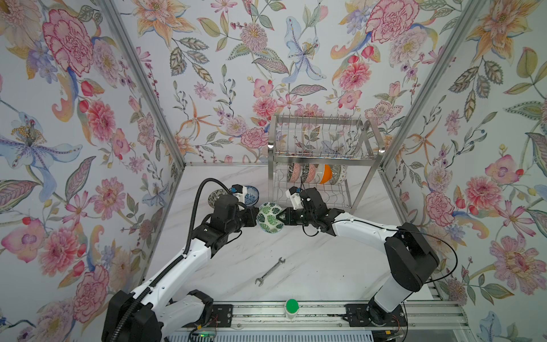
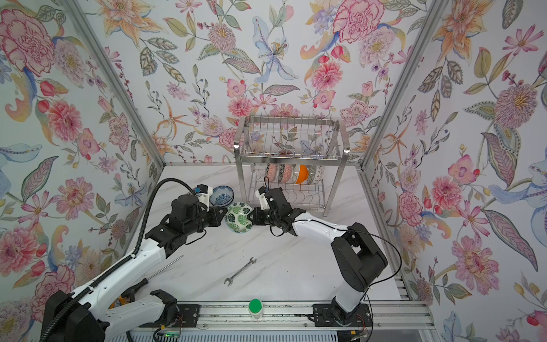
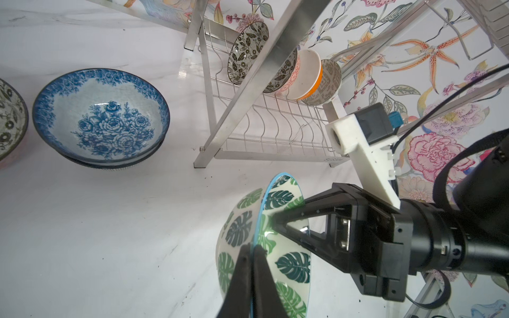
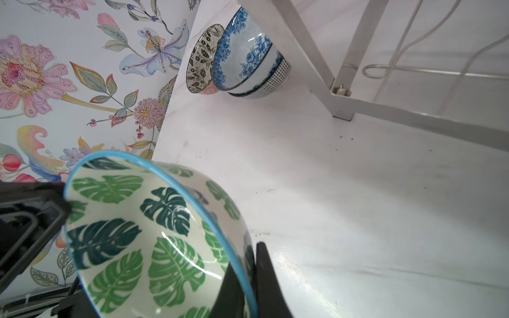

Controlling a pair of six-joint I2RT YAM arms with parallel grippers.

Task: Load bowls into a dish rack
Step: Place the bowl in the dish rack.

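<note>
A green-leaf bowl (image 1: 269, 217) (image 2: 239, 217) with a blue rim hangs tilted on edge above the table in front of the dish rack (image 1: 272, 142) (image 2: 239, 148). My left gripper (image 1: 256, 217) (image 3: 252, 247) is shut on its rim from one side. From the opposite side my right gripper (image 1: 281, 219) (image 4: 249, 247) is shut on the rim, one finger inside, one outside. Several bowls (image 1: 316, 173) (image 3: 303, 74) stand on edge in the rack's lower tier. A blue-and-white bowl (image 1: 251, 195) (image 3: 102, 118) sits stacked on another beside a black-and-white bowl (image 1: 216, 197) (image 4: 201, 57), left of the rack.
A wrench (image 1: 270, 271) (image 2: 239, 271) lies on the marble table nearer the front. A green-capped bottle (image 1: 291, 308) stands on the front rail. A thin metal rod (image 2: 165, 268) lies by the left arm. Flowered walls close in three sides.
</note>
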